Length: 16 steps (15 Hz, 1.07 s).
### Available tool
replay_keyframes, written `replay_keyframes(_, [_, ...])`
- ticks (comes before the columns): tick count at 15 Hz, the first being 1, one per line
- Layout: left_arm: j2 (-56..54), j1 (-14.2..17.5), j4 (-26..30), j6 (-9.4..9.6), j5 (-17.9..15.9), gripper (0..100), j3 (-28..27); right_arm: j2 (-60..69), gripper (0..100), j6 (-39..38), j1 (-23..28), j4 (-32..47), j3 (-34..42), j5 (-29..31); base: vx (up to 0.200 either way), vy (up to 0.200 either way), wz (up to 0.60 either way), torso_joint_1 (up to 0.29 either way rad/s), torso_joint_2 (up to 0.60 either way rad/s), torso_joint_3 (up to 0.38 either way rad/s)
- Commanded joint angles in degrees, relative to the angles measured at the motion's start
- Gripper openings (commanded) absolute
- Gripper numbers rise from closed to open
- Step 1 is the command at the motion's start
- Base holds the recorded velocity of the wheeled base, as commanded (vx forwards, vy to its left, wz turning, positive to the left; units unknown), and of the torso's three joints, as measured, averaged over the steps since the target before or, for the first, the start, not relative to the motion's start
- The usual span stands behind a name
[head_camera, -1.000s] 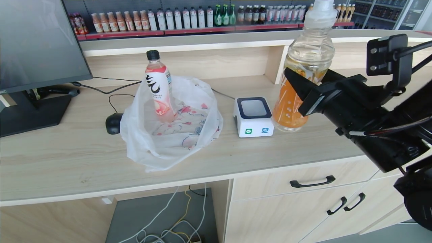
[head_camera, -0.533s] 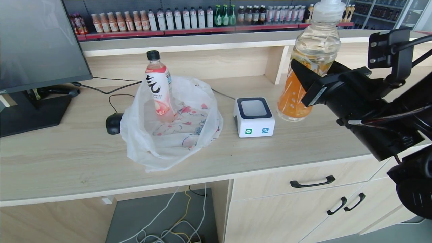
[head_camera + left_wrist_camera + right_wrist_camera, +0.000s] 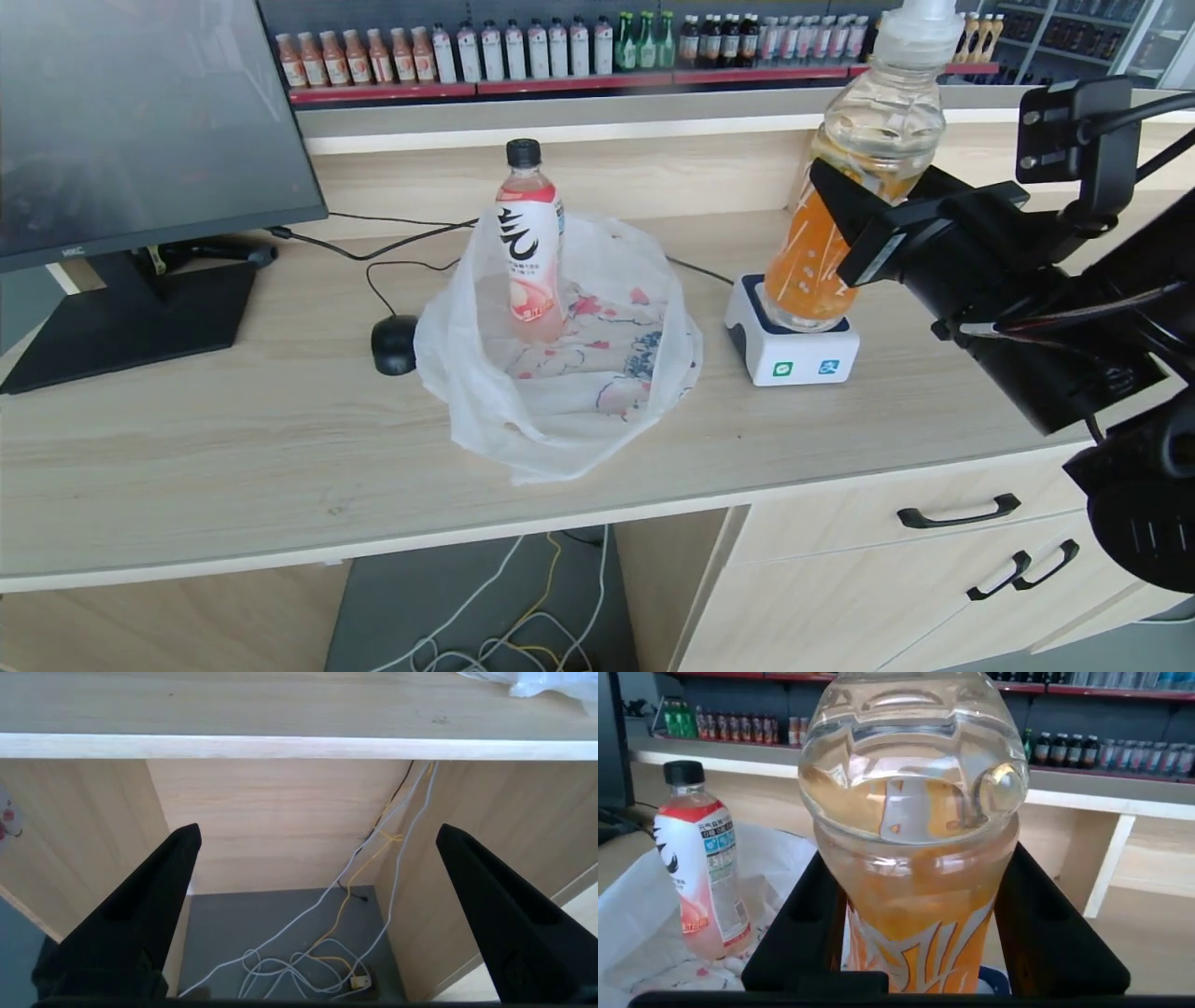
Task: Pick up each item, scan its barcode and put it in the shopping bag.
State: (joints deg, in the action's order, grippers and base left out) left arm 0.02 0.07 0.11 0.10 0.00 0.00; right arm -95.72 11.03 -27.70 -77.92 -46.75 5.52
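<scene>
My left gripper (image 3: 318, 835) sits low in front of the counter (image 3: 233, 439), facing its front edge and the open bay beneath, where cables (image 3: 318, 961) lie on the floor. Its fingers are spread wide with nothing between them.

On the counter, the monitor (image 3: 140, 121) stands at the far 9 o'clock end. The mouse (image 3: 394, 343) lies just at 9 o'clock of the shopping bag (image 3: 569, 411). The bag sits open and slumped mid-counter. A pink bottle (image 3: 529, 252) stands upright inside it, toward the bag's 11 o'clock side, with its black cap on.

At 3 o'clock of the bag, a little apart from it, is the scanner (image 3: 794, 350). The orange bottle (image 3: 812, 271) is above the scanner, its base over the scanner's top window. I cannot tell whether they touch. The bottle leans slightly, its cap toward 1 o'clock.

My right gripper (image 3: 851, 187) pinches that bottle around its middle, one finger on each side. My right arm reaches in from 4 o'clock, wrist raised and forearm sloping down toward the counter's front edge.
</scene>
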Motion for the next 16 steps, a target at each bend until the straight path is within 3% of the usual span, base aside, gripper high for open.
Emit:
replay_keyframes(1, [0.0,0.0,0.0,-0.01,0.0,100,0.0,0.0,0,0.0,0.0,-0.3,0.1,0.0,0.0,0.2,0.0,0.007,0.0,0.002])
replay_keyframes(3, [0.0,0.0,0.0,0.08,0.0,100,0.0,0.1,0,0.0,0.0,-0.5,0.3,0.0,0.0,0.2,0.0,-0.002,0.0,0.005])
replay_keyframes(11, [0.0,-0.1,0.0,0.17,0.0,100,0.0,-1.8,0,0.0,-2.2,0.1,-0.4,-0.2,0.0,0.0,0.0,0.0,0.0,0.0])
replay_keyframes(16, [0.0,0.0,0.0,0.17,0.0,100,0.0,-4.7,0,0.0,-2.5,7.7,-8.4,-0.2,0.0,0.0,0.0,0.0,0.0,0.0])
